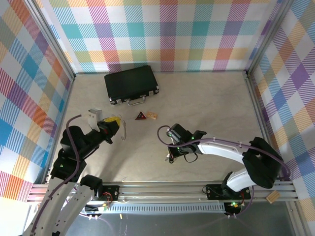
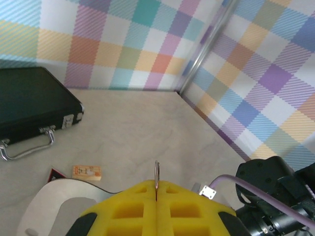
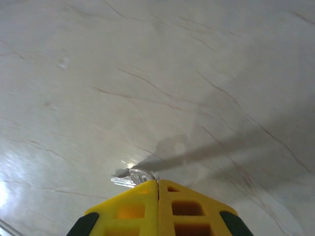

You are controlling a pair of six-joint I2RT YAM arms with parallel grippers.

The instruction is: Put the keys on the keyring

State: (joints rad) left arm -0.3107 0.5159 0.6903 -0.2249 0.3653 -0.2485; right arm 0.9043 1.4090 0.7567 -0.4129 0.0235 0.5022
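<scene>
Over on the left, the left gripper (image 1: 116, 123) hangs above the pale table (image 1: 206, 103), near its left edge. Its yellow pads (image 2: 133, 209) are pressed tight together on the keyring (image 2: 156, 178). From the wrist view the ring is seen edge-on, a thin silver loop standing upright out of the seam between the pads. From above, it shows as a faint wire just right of the gripper (image 1: 124, 131).

Further back and a little right lies the black case (image 1: 132, 84), flat on the table near the plaid back wall (image 1: 167, 34), its metal handle (image 1: 136, 102) facing the arms. Just in front of the case sit a small dark-red triangle (image 1: 141, 116) and a tan chip (image 1: 152, 115), side by side and almost touching, both well apart from either gripper.

Right of centre, the right gripper (image 1: 171, 156) reaches down close to the tabletop. Its yellow pads (image 3: 189, 211) are closed flush against each other, and the key (image 3: 131, 176) pokes out leftward from their tips, its silver blade and part of its rounded head showing. It looks pinched there. I cannot tell whether it touches the table beneath. The key and the keyring are well apart, one in each gripper.
</scene>
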